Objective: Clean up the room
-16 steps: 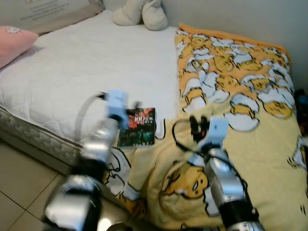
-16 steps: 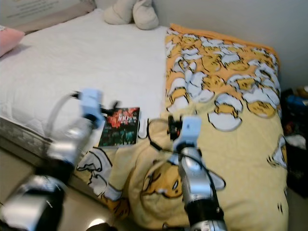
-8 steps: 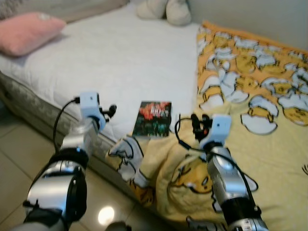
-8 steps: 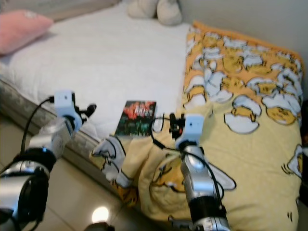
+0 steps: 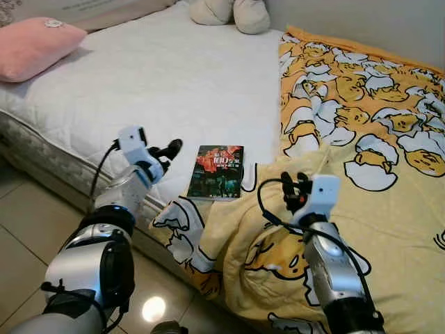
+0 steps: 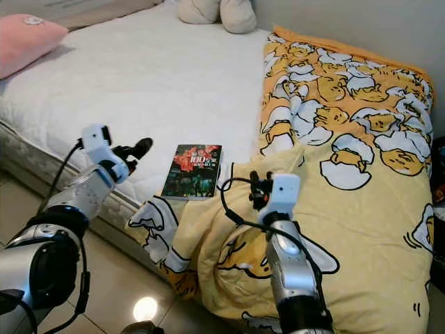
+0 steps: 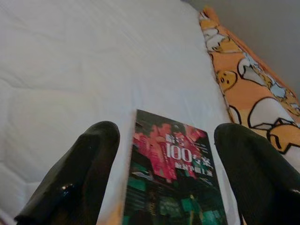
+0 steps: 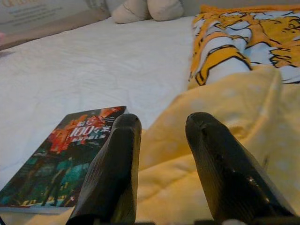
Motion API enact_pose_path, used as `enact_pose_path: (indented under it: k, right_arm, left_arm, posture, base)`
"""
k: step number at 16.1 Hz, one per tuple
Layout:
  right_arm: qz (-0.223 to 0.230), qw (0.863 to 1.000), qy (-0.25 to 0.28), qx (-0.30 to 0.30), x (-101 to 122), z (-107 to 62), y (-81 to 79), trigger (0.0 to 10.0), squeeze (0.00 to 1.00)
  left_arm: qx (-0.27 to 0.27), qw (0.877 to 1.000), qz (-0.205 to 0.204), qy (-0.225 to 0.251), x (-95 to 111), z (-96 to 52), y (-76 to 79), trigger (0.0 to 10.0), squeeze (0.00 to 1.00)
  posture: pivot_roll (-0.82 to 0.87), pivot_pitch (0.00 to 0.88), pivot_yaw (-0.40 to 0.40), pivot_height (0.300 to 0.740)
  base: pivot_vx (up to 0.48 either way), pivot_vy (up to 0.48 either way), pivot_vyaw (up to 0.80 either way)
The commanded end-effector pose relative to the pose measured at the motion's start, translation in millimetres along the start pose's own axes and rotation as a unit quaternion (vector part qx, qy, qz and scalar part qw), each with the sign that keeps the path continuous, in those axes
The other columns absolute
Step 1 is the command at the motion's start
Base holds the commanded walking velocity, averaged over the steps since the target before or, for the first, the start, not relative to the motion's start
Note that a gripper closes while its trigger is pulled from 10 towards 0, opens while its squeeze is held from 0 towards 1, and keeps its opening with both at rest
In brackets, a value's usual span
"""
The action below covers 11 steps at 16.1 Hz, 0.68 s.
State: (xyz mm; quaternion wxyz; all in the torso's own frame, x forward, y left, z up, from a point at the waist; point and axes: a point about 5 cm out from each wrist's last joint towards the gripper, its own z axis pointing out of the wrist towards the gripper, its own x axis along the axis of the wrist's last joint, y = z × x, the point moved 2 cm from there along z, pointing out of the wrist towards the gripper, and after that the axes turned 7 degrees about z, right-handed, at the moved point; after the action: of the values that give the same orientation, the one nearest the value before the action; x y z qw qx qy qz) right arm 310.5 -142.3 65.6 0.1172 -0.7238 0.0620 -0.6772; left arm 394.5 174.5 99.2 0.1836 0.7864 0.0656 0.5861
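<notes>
Where the quilted white mattress meets the crumpled yellow egg-print blanket, you have a thin rectangular book lying flat near the bed's front edge, its glossy cover dark with red and green and a white "100". Your left gripper hovers just beside the book's left edge, fingers spread wide and empty. Your right gripper sits over the blanket folds, fingers parted, holding nothing. Bare mattress stretches back to a pink pillow.
</notes>
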Motion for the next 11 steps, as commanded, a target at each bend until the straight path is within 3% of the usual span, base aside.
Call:
enact_pose_path:
  k: [1,5,11]
  right_arm:
    - [0.002,1.0,0.006,-0.009,4.8,-1.6,5.8,10.0,0.0]
    - [0.011,0.999,0.029,0.02,24.1,-3.5,0.6,10.0,0.0]
    - [0.001,0.999,0.016,0.051,41.4,-3.7,8.8,10.0,0.0]
  left_arm:
    - [-0.004,1.0,-0.004,-0.012,-6.1,0.8,2.7,10.0,0.0]
    - [-0.001,0.999,-0.006,-0.038,-23.0,-2.5,-0.9,10.0,0.0]
    - [0.035,0.999,0.028,-0.025,-7.9,-8.9,-24.5,10.0,0.0]
  posture:
    - [-0.03,0.0,-0.018,0.74]
    - [-0.06,0.0,-0.022,0.74]
    - [-0.09,0.0,-0.053,0.74]
  base:
    - [0.0,0.0,0.0]
    - [0.0,0.0,0.0]
    - [0.0,0.0,0.0]
